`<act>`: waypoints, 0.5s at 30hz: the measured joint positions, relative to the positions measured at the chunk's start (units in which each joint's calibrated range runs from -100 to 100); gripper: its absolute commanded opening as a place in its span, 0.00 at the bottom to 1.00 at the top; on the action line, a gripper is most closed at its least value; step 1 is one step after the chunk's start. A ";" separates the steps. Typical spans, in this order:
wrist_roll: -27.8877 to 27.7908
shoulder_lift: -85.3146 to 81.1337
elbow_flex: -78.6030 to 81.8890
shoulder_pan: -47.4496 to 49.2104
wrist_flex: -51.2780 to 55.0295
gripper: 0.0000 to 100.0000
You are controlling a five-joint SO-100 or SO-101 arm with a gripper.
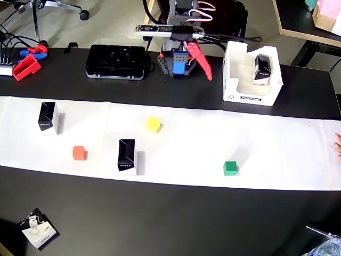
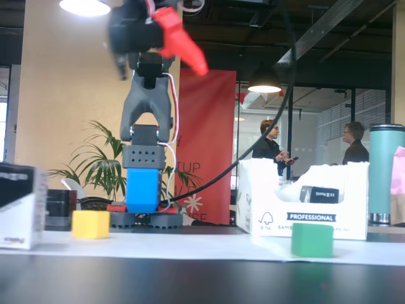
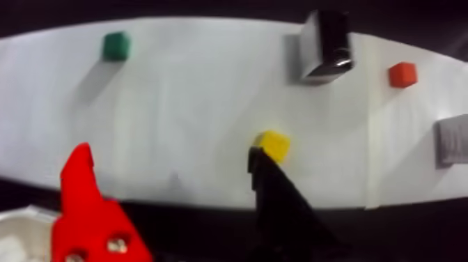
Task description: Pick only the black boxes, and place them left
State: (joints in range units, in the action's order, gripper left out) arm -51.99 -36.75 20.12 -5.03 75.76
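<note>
We hover over the black tabletop, gripper (image 3: pixel 167 167) spread wide and holding nothing.
We should descend on the middle black box (image 1: pixel 127 156), skirting the yellow cube (image 1: pixel 153 124).

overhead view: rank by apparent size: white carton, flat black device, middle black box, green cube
1. white carton
2. flat black device
3. middle black box
4. green cube
</note>
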 measured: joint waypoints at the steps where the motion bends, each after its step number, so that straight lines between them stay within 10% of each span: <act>1: -0.59 0.00 2.29 -1.48 -3.13 0.43; 15: -7.81 29.94 -6.18 -10.71 -25.17 0.51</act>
State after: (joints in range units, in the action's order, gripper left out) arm -59.80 -6.81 13.95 -15.74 50.59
